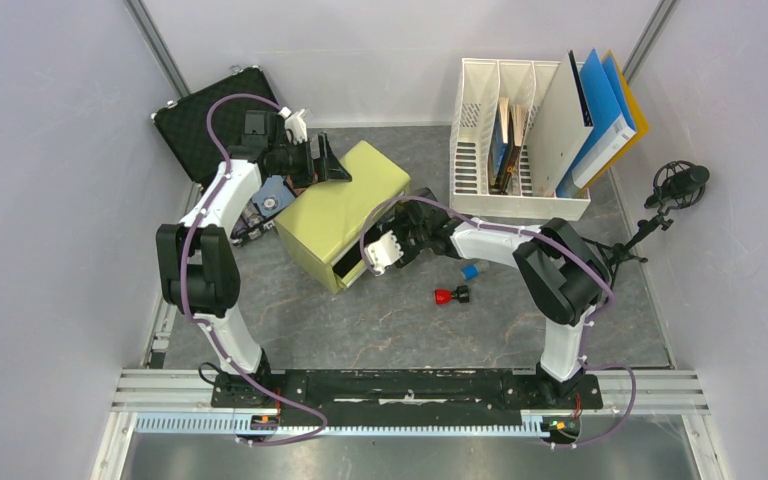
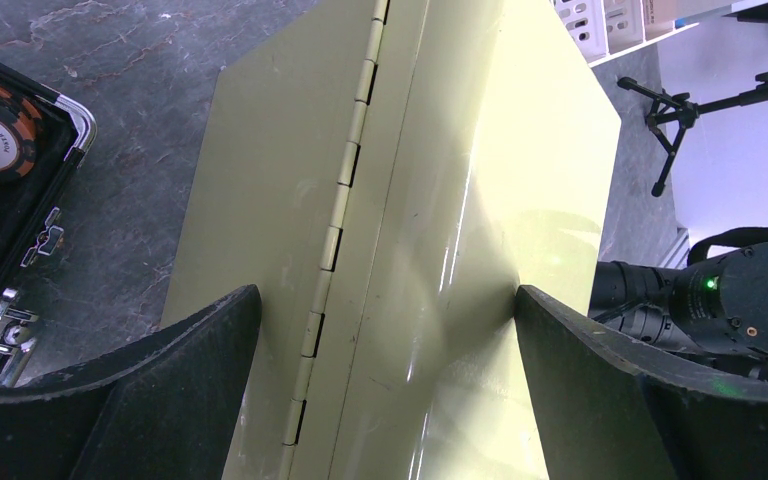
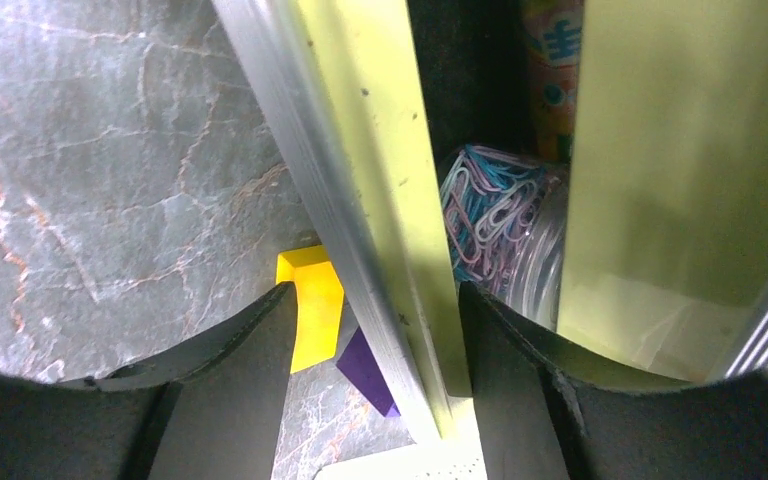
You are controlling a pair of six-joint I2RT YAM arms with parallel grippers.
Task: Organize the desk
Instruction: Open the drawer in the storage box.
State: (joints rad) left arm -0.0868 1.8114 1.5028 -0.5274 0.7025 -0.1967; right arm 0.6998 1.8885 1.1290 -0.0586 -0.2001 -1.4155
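The desk (image 1: 400, 320) is dark grey veined stone. A yellow-green drawer cabinet (image 1: 345, 205) stands on it at an angle, its drawer pulled partly out. My left gripper (image 1: 325, 165) rests over the cabinet's far top edge, and the left wrist view shows it (image 2: 385, 300) open wide across the hinged top (image 2: 480, 180). My right gripper (image 1: 380, 252) is at the drawer. In the right wrist view it (image 3: 375, 292) straddles the drawer front (image 3: 360, 150), with one finger inside the drawer and the other outside with a gap. The drawer holds coloured paper clips (image 3: 495, 205).
A yellow block (image 3: 315, 300) and a purple block (image 3: 365, 370) lie on the desk under the drawer front. A blue cube (image 1: 470, 271) and a red-and-black piece (image 1: 450, 295) lie right of the cabinet. A white file rack (image 1: 515, 140), a black chip case (image 1: 210, 120) and a microphone stand (image 1: 675, 190) stand around.
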